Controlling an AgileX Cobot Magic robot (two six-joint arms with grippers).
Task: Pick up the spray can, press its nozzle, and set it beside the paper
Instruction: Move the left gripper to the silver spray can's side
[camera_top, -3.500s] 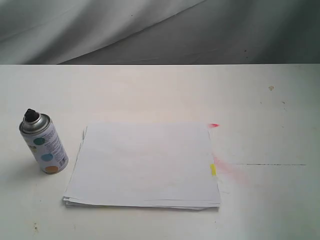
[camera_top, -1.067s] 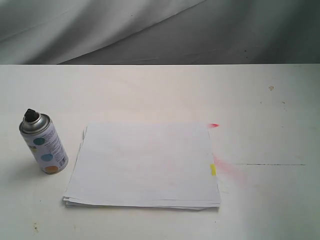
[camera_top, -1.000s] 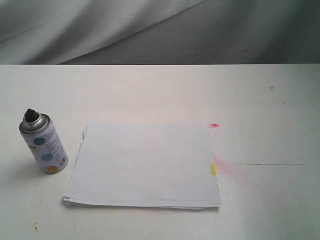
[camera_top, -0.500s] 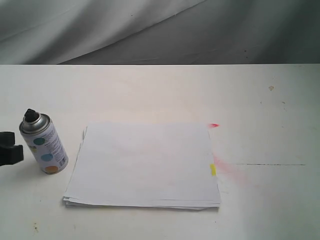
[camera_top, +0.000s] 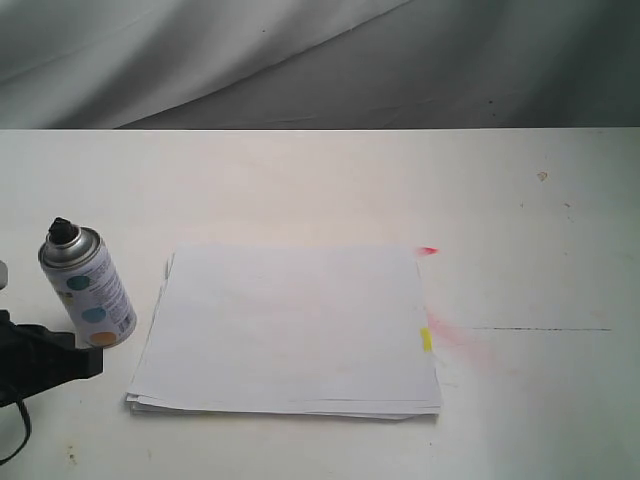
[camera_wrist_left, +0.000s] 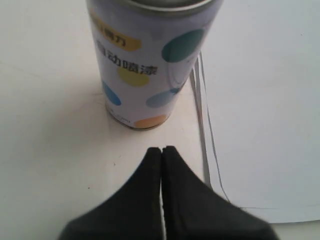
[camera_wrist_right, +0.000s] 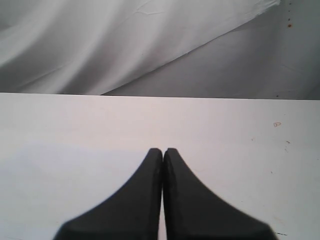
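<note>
Just ahead of the left gripper (camera_wrist_left: 162, 150), whose jaws are pressed together and empty, the spray can (camera_wrist_left: 150, 60) is seen upright on the table (camera_wrist_left: 50, 150), its black nozzle (camera_top: 63, 230) uppermost, near the tips but untouched. The paper (camera_wrist_left: 260, 100) is laid flat beside the can, alongside the gripper. The right gripper (camera_wrist_right: 162, 150) is likewise closed, with only table ahead.

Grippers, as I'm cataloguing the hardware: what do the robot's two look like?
Both the left gripper and right gripper have plain matte black fingers, broad-based, curving to narrow tips, unmarked. The exterior view shows a thin black cable looping beside the left one.
</note>
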